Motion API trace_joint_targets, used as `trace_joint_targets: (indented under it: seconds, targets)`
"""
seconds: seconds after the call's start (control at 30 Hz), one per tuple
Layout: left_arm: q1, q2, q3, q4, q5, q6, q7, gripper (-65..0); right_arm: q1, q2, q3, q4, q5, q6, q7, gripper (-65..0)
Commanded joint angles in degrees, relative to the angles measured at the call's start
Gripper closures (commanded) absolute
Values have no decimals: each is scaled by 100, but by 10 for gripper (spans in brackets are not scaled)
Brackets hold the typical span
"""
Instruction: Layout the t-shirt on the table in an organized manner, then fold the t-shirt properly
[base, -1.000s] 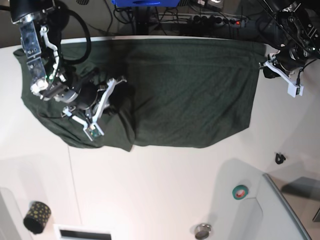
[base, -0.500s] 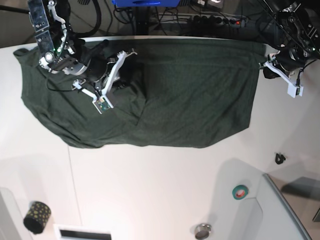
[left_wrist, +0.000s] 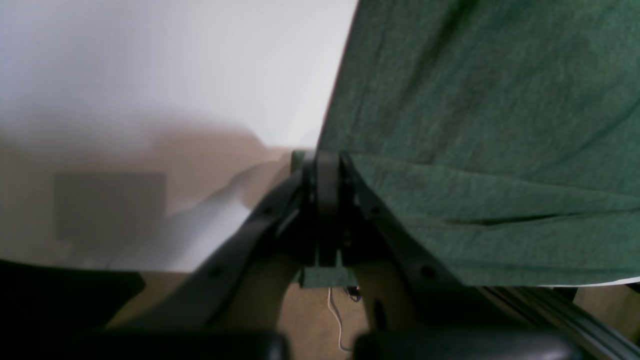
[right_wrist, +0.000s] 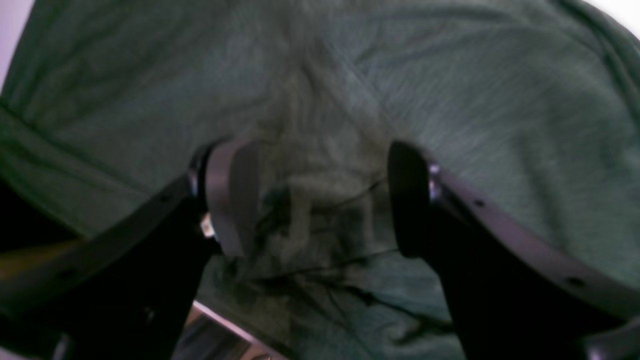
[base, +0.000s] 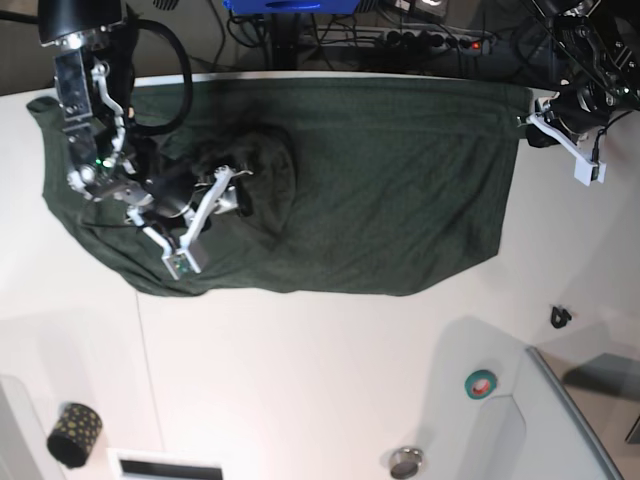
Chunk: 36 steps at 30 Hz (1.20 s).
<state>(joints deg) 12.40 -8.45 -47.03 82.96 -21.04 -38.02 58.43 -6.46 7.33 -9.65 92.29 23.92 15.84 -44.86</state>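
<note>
One dark green t-shirt (base: 380, 190) is spread across the far half of the white table (base: 300, 380), with a bunched lump of fabric near its left side. The right gripper (right_wrist: 320, 200) has its jaws apart over that lump with nothing pinched; a second ago it was squeezed together on the cloth and has since let go, and that lump was already there then. The left gripper (left_wrist: 322, 165) is clamped tight on the shirt's corner at the table edge, same as before. No containers holding anything that I can make out. Small stuff near the front: one teal tape roll (base: 481, 383), one dark spotted roll (base: 74, 433), and one metal knob (base: 405, 462).
</note>
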Motion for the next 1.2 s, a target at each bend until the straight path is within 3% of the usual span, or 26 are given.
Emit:
trace_joint_targets:
  seconds: [0.0, 0.47, 0.83, 0.93, 1.17]
  targets:
    - [30, -91, -32, 122, -81, -44, -81, 0, 211, 10, -77, -161, 56, 21, 86, -369]
    - [74, -162, -1130, 122, -72, -79, -90, 0, 747, -122, -156, -1612, 21, 21, 578, -368]
    - [250, -223, -1166, 87, -46, -198, -90, 0, 765, -96, -86, -1620, 21, -14, 798, -368]
    - [250, -223, -1166, 87, -46, -198, -90, 0, 765, -96, 134, -1620, 21, -357, 798, -368]
    - [250, -215, -1166, 87, -46, -198, -90, 0, 765, 27, 161, -1655, 21, -392, 798, -368]
